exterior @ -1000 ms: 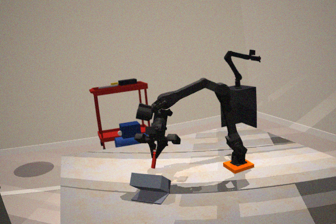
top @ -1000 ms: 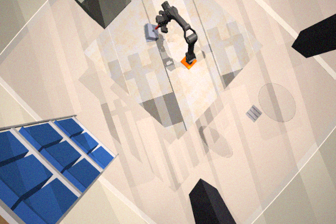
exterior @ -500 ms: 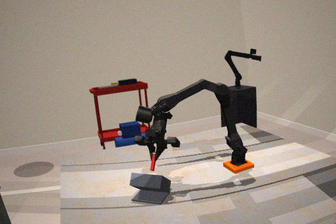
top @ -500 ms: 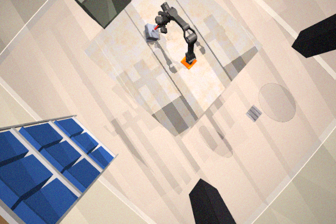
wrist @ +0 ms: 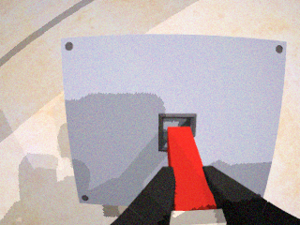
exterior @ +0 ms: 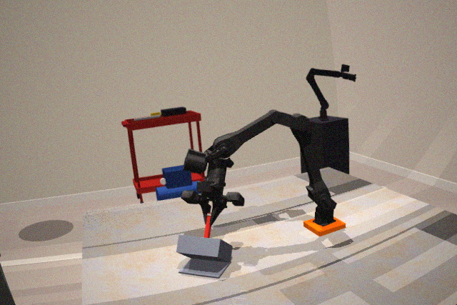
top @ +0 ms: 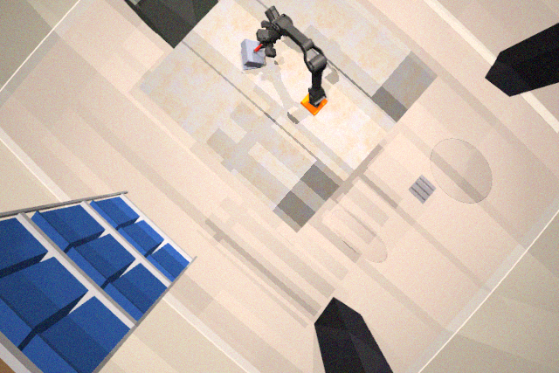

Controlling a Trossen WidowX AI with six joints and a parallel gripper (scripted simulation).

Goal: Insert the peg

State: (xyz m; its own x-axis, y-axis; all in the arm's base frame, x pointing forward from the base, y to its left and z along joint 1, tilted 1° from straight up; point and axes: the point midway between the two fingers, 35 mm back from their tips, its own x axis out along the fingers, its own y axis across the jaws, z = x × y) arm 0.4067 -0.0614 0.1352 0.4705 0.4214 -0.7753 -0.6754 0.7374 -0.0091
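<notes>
The red peg has flat sides and is held between the two black fingers. My gripper is shut on its upper part, above the sloped panel. The grey-blue panel has one dark-rimmed, angular hole. In the wrist view the peg's far end overlaps the hole's lower right part, leaving its top and left rim visible. In the exterior view the peg's lower end meets the panel's top edge and is hidden behind it. Whether the tip is inside the hole is unclear.
The arm's orange base stands on the table. Dark screws sit at the panel's corners. A red cart, a second arm on a dark pedestal and a rack of blue bins stand away from the table.
</notes>
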